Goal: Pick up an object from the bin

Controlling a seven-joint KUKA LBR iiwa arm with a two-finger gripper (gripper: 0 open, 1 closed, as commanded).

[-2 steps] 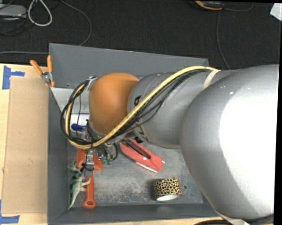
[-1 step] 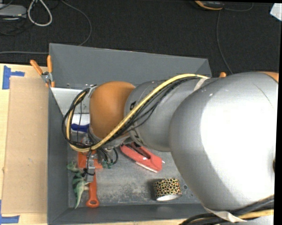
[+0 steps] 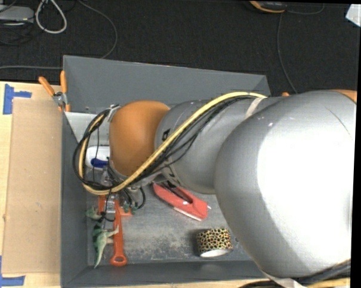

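Orange tool [image 3: 118, 239]: a long-handled piece lying near-to-far along the bin's left wall, its ringed end toward the near-left corner.
Green toy [image 3: 100, 239]: a small dinosaur-like figure touching the tool's left side, wedged against the wall.
Gripper [image 3: 110, 208]: low over the far end of the tool and toy. Whether the claw is spread or pressed together cannot be told, and nothing is seen in its hold.
Risk: the two things lie so close that a closing claw would likely catch both, or nudge the toy and slide off the thin handle. The bin [image 3: 165, 80] wall just beside leaves little room.
Arm: reaching in from the right, orange wrist cover [image 3: 133, 135] tipped down, cables [image 3: 88, 143] looped beside it.
Elsewhere: a red flat object [image 3: 181, 201] mid-bin and a leopard-print tape roll [image 3: 214, 242] nearer, both well apart.
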